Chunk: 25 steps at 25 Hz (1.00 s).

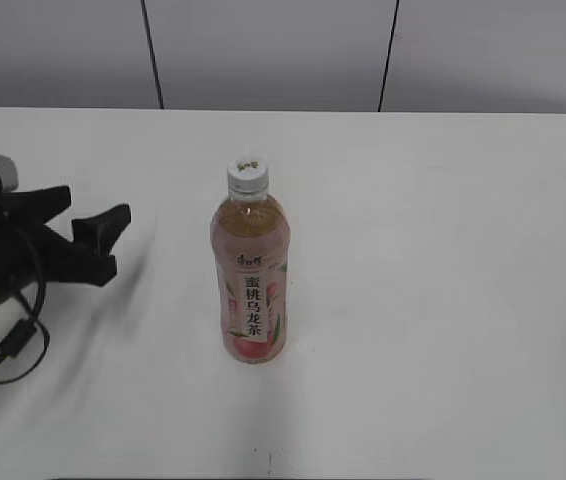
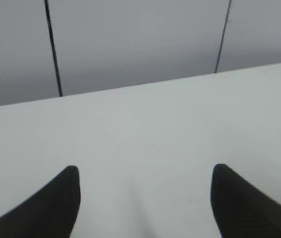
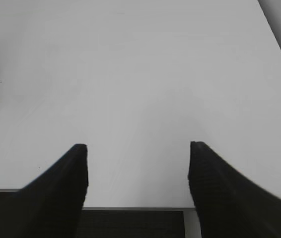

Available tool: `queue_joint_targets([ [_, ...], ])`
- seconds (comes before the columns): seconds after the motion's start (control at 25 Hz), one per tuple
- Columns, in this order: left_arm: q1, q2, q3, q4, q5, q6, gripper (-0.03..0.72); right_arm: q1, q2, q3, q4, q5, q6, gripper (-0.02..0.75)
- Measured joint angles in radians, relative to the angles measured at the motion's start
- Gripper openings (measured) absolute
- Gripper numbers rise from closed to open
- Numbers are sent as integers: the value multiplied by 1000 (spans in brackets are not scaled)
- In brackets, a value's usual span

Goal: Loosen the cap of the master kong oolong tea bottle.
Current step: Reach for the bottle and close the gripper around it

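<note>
Upright tea bottle on a white table (image 1: 443,300), both claws wide and empty.

The master kong oolong tea bottle (image 1: 250,280) stands mid-table, long axis vertical, cap (image 1: 247,175) pointing up. The left gripper (image 1: 98,225) waits well left of the bottle; the right gripper (image 3: 138,153) shows only in its wrist view. Judged risk: twisting the cap without bracing the slim bottle could spin or topple it.
</note>
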Motion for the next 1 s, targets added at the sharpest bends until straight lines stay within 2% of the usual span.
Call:
queue_joint_targets([
  [0.28,0,-13,143,130,-7,0,499,0,0,0,0,0,0,482],
  [0.6,0,-13,157,379,-8,0,499,0,0,0,0,0,0,482],
  [1.0,0,-13,157,420,-8,0,499,0,0,0,0,0,0,482],
])
